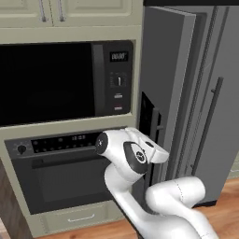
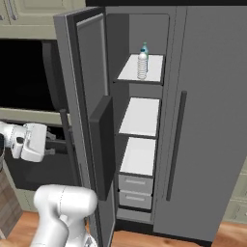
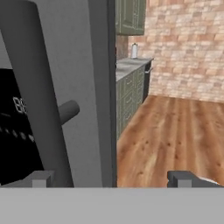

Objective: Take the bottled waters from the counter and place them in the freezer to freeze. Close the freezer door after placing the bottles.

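Two fingers spread wide, hand (image 3: 109,179) empty, beside freezer door (image 3: 78,65)

bottled waters (image 2: 142,62): upright, top shelf | freezer (image 2: 140,116) | freezer door (image 2: 91,120): wide open

Arm bent low, wrist level, gripper (image 3: 109,179) jaws wide apart, apparently empty.

Matt grey freezer door (image 2: 72,96) — clear ribbed plastic bottle (image 2: 142,65) — smooth white shelves (image 2: 141,116)
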Motion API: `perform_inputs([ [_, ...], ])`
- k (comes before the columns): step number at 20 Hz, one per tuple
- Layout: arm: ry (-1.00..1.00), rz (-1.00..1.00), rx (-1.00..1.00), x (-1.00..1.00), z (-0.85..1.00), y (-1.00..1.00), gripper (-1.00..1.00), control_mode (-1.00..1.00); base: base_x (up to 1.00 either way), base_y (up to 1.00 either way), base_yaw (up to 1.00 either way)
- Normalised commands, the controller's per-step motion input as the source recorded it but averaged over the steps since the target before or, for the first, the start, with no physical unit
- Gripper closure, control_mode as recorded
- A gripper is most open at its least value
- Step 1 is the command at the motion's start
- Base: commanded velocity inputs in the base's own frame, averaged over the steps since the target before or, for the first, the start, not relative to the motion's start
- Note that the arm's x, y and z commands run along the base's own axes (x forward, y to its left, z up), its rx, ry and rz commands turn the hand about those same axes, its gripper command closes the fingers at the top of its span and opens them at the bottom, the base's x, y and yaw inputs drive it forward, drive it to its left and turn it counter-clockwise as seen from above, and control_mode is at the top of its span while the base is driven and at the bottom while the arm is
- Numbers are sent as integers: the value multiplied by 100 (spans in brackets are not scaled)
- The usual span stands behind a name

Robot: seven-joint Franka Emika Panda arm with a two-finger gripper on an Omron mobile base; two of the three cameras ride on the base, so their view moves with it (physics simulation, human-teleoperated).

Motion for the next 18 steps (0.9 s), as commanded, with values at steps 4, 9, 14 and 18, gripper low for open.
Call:
perform_inputs([
  [4, 0, 0, 0, 54, -3, 0, -100, -100, 0, 0, 0],
  [9, 0, 0, 0, 26, -5, 0, -100, -100, 0, 0, 0],
  [14, 0, 0, 0, 23, -11, 0, -100, -100, 0, 0, 0],
  [18, 0, 0, 0, 21, -9, -5, -100, -100, 0, 0, 0],
])
